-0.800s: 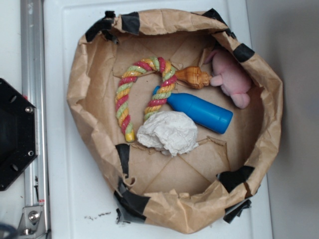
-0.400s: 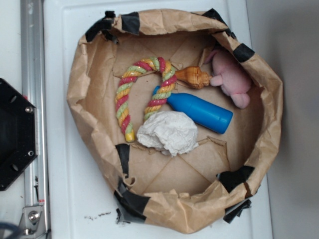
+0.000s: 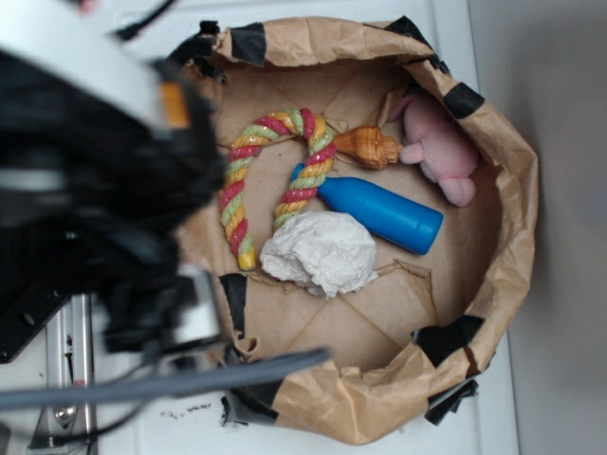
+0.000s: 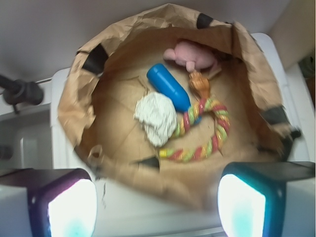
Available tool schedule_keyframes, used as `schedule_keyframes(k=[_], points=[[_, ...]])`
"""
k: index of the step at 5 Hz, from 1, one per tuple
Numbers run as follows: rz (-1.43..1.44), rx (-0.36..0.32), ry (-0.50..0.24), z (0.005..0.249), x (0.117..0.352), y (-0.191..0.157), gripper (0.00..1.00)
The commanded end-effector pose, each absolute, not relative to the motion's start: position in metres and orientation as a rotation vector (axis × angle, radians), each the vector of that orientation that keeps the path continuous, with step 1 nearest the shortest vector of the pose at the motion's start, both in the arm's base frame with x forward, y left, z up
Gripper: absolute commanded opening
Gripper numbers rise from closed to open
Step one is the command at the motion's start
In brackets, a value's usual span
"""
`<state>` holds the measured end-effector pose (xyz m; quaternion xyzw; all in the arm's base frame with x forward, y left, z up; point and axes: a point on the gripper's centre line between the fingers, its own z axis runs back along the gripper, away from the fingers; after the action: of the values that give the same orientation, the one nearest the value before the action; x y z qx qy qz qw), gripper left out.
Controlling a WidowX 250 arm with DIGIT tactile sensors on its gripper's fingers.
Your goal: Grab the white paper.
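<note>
Swung into exterior view at nine o'clock, blurred black arm, gripper point(image 4: 158, 197) jaws apart (wrist view), well short of crumpled white paper lump point(image 3: 320, 252) inside taped brown paper nest point(image 3: 512, 218).

The white paper point(image 3: 321, 251) point(image 4: 157, 117) I am sent to grab lies crumpled into a roundish, wrinkled lump with grey creases. It rests on the floor of the brown paper basin point(image 3: 517, 204) point(image 4: 74, 111), near its middle. It touches the blue bottle point(image 3: 379, 212) point(image 4: 169, 87) on its far side and sits just beside one end of the striped rope ring point(image 3: 237, 190) point(image 4: 217, 133). Nothing holds it.
</note>
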<state>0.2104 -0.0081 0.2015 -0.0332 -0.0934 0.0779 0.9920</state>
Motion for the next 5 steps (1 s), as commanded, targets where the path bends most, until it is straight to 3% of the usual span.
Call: schedule_keyframes(k=[1, 2, 3, 4, 5], points=[[0.149, 0.025, -0.090, 0.122, 0.258, -0.003, 1.00], [0.078, -0.032, 0.021, 0.088, 0.254, -0.012, 1.00], [0.003, -0.028, 0.050, 0.060, 0.243, -0.027, 1.00], [-0.121, 0.111, 0.013, 0.042, 0.252, -0.028, 1.00], [-0.066, 0.104, -0.007, 0.046, 0.268, -0.025, 0.07]])
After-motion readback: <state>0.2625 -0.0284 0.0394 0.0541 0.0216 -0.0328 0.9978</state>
